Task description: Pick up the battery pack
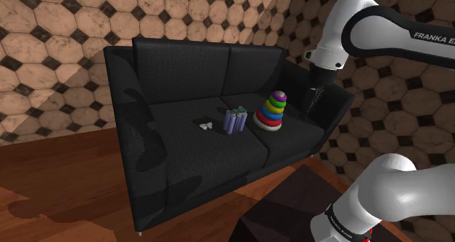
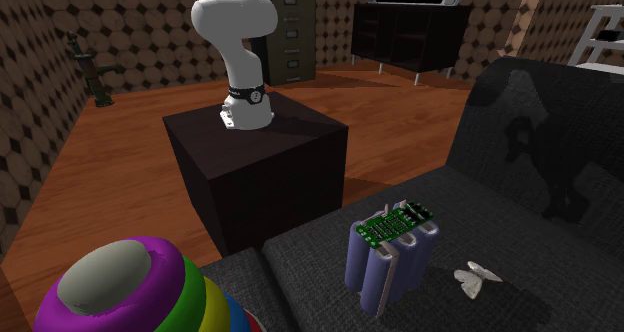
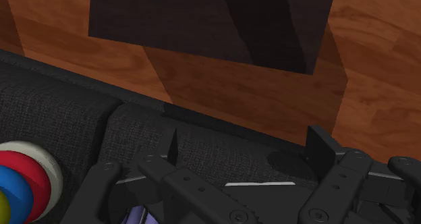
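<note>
Barely begun: the end effector (image 1: 314, 102) hangs open and empty in the air, apart from the battery pack (image 1: 234, 121) standing on the sofa (image 1: 175, 160) seat; approach, grip and lift remain.

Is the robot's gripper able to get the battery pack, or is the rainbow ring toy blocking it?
Probably yes. The ring toy stands off to one side of the battery pack, and nothing covers the pack's top, so reaching from above looks free.
</note>
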